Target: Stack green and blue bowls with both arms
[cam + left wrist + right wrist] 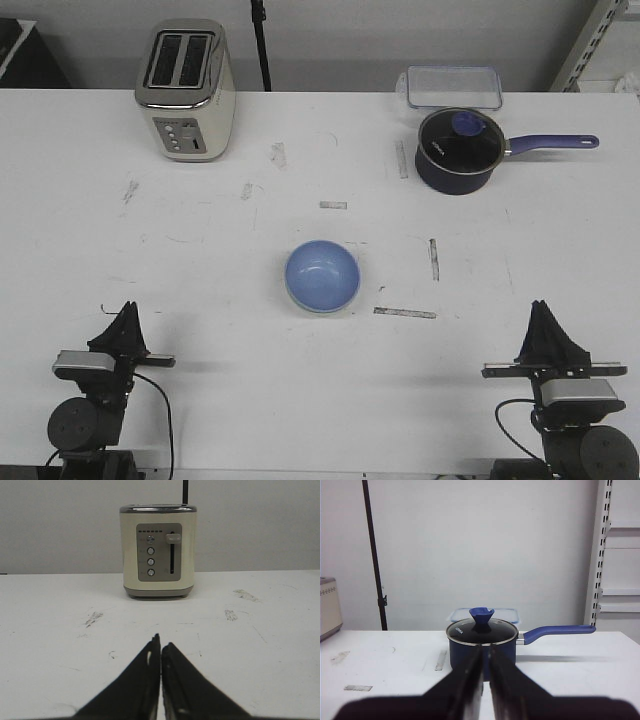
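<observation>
Grippers (pixel 124 312) (pixel 545 312) closed, raised, well apart

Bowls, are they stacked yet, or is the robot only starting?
It looks done. The light blue round bowl sits mid-table with a thin pale green rim peeking out beneath it, so the green bowl seems nested underneath. Nothing is in hand: the left gripper and right gripper are both shut, empty and parked at the near edge of the white table. Nothing obvious is left.
</observation>
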`<state>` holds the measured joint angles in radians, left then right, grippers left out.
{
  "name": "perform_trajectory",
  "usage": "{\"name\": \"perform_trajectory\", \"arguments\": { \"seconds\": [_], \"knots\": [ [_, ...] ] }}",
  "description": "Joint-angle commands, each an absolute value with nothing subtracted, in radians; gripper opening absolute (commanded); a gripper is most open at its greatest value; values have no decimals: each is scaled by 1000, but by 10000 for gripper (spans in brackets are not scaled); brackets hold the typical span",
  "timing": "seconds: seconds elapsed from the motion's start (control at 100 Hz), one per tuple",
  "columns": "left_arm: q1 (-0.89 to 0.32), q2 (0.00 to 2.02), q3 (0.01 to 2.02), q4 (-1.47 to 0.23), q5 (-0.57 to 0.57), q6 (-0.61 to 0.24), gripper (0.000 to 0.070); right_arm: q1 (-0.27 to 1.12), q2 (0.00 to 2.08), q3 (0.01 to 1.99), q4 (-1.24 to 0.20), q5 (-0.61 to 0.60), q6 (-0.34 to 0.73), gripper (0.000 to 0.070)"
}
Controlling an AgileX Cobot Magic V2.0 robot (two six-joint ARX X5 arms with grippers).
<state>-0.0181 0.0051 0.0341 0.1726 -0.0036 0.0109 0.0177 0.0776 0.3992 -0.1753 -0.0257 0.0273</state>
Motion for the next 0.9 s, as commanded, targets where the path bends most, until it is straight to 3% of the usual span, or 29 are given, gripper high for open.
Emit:
{"name": "perform_trajectory", "arguments": {
  "seconds": [0.0, 0.65, 0.89],
  "knots": [
    [-19, 3, 12, 185, -8, 22, 2, 17, 73, 405, -165, -26, 37, 14],
    [-19, 3, 12, 185, -8, 22, 2, 17, 73, 403, -167, -19, 37, 14],
    [-19, 3, 12, 185, -8, 22, 2, 22, 57, 320, -158, -23, 37, 13]
  ]
}}
